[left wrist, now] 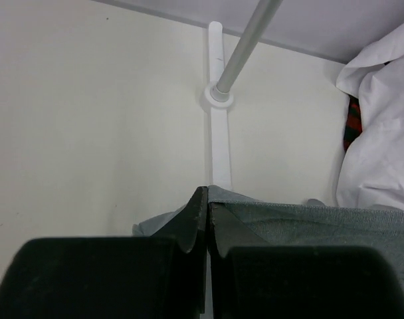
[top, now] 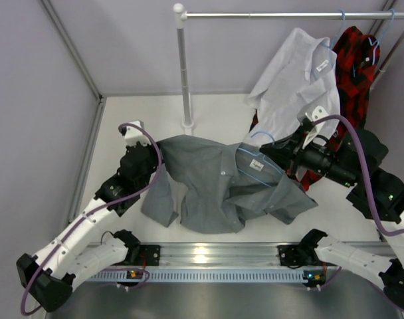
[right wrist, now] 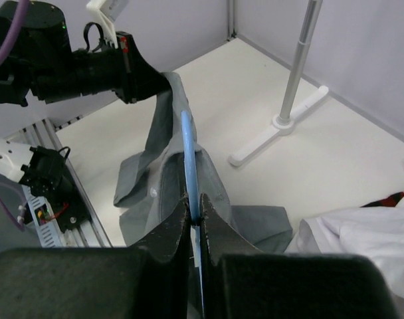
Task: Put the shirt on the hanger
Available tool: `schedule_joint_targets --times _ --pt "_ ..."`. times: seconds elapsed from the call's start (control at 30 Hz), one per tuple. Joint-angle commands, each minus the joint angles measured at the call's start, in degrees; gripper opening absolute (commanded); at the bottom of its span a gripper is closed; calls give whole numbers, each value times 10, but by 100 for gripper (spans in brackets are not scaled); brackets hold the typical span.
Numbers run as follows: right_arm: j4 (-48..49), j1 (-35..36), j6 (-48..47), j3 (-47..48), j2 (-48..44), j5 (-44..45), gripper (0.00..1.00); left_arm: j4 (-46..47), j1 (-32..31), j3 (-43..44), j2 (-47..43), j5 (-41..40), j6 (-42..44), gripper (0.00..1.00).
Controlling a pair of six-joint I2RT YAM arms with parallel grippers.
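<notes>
The grey shirt (top: 215, 186) hangs crumpled between my two grippers, its lower part resting on the white table. My left gripper (top: 157, 147) is shut on the shirt's upper left edge; in the left wrist view the jaws (left wrist: 208, 199) pinch the grey cloth (left wrist: 308, 222). The light-blue hanger (top: 254, 163) lies partly inside the shirt, its hook sticking out at the right. My right gripper (top: 268, 154) is shut on the hanger. In the right wrist view the jaws (right wrist: 195, 212) clamp the blue hook (right wrist: 188, 153), which sticks up in front of the shirt (right wrist: 159, 179).
A clothes rack's pole (top: 183, 73) stands on its base (top: 187, 123) behind the shirt. A white shirt (top: 298, 80) and a red-and-black plaid shirt (top: 353, 60) hang on its bar at the back right, close to my right arm. Walls close the left and back sides.
</notes>
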Motion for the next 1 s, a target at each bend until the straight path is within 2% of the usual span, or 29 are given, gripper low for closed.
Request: schedule_joint_targets --times 0.0,0.37,0.4,0.47,0.5,0.63,0.83,0.87,0.97 --pt "25 -10 -6 9 -12 1 0 -33 2 28 20 -29 -19 0" --pt "38 -10 3 8 -6 15 0 -35 2 33 10 -22 -18 1" --pt "41 -10 7 11 -5 9 0 -39 2 38 2 -17 -15 25" --pt "43 -10 14 35 5 4 0 -53 2 61 -7 -13 -11 53" --pt "44 -10 15 47 10 -4 0 -63 1 72 -11 -13 -7 98" --pt "41 -10 15 131 61 -16 0 -141 1 161 -52 -13 17 98" --pt "37 -10 -19 326 155 21 0 -205 2 245 -106 20 73 98" --pt "49 -10 -20 354 160 15 0 -218 2 258 -121 32 95 98" --pt "139 -10 -38 352 150 16 0 -232 1 265 -147 65 133 98"
